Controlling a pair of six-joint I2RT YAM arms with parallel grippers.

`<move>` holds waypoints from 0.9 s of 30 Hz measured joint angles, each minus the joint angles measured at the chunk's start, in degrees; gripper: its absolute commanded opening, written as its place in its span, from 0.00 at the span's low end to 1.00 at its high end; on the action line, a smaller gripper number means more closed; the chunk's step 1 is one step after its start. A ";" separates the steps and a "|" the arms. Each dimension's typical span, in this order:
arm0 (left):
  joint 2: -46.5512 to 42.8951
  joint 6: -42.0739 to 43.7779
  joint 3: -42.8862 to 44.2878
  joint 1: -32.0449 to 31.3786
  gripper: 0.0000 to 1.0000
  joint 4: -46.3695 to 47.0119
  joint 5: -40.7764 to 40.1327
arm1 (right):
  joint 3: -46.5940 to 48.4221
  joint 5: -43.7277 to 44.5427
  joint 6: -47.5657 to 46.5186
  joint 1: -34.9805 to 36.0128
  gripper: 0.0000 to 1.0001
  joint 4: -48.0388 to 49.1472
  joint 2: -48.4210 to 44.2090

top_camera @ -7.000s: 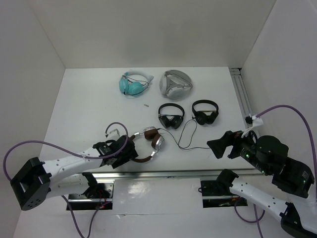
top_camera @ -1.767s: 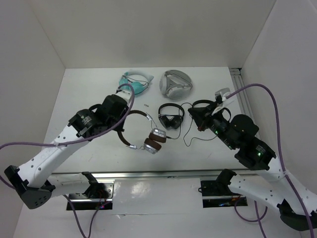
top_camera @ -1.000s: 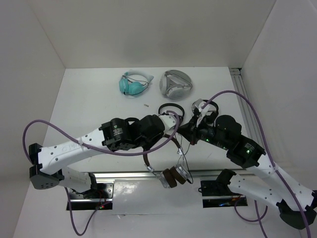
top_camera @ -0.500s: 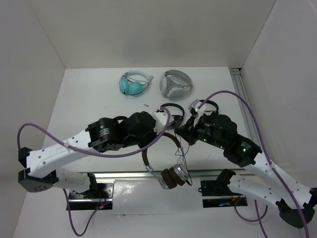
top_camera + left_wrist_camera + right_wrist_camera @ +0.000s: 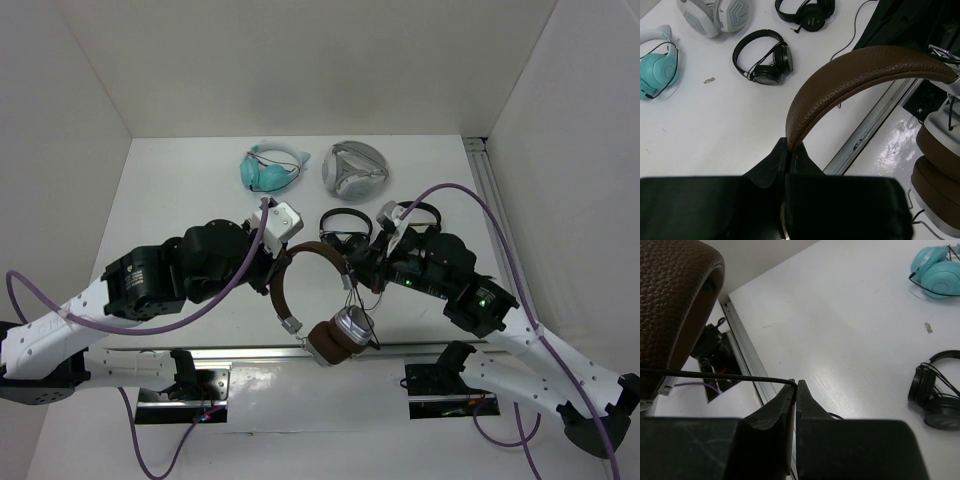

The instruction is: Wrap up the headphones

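The left gripper (image 5: 788,146) is clamped on the padded brown leather headband (image 5: 860,62) of the silver-cupped over-ear headphones (image 5: 340,328) (held up off the white table (image 5: 170,200), earcups dangling over its near edge). The right gripper (image 5: 795,386) pinches their thin black cable (image 5: 715,375).

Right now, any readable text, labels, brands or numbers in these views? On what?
None readable in any view.
headphones: no brand mark shows on the headband or the earcups.
small scrap on the table: too small to tell whether it carries print.
black pair, teal pair, grey pair: no legible logo.
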 measured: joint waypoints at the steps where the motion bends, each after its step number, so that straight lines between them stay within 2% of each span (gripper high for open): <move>1: 0.09 -0.09 -0.02 0.00 0.00 0.09 0.00 | -0.72 -0.59 0.48 0.00 0.10 1.31 0.00; 3: 0.09 -0.61 -0.57 0.00 0.00 0.59 -0.04 | -2.03 -1.79 1.27 0.00 0.15 3.61 0.20; 4: 0.09 -1.29 -1.01 0.00 0.00 0.96 -0.09 | -2.71 -2.38 1.49 0.00 0.23 4.92 0.35; 5: 0.09 -1.75 -1.44 -0.02 0.00 1.53 -0.09 | -3.48 -2.78 1.81 0.00 0.26 6.23 0.52; 8: 0.02 -4.37 -1.97 -0.20 0.00 4.24 0.02 | -6.97 -4.28 2.99 0.00 0.44 11.13 1.55; 11: -0.66 -6.27 -2.19 -0.28 0.00 6.91 -0.22 | -11.34 -5.79 4.37 0.00 0.55 16.22 3.30; 16: -2.75 -9.73 -2.36 -0.28 0.00 9.60 -2.40 | -17.55 -5.57 6.71 1.75 0.56 26.51 6.32; 22: -4.61 -16.68 -2.36 -0.31 0.00 9.77 -11.08 | -22.32 -2.12 8.57 6.29 0.56 39.50 12.31; 23: -5.03 -18.12 -2.36 -0.31 0.00 9.68 -12.83 | -23.65 -1.68 8.96 6.73 0.53 41.99 13.66; 24: -5.40 -19.37 -2.36 -0.31 0.00 9.53 -14.21 | -24.94 -1.18 9.46 7.28 0.46 44.24 15.06; 27: -6.75 -24.63 -1.99 -0.31 0.00 8.28 -20.79 | -28.22 0.50 10.47 9.55 0.37 49.00 19.45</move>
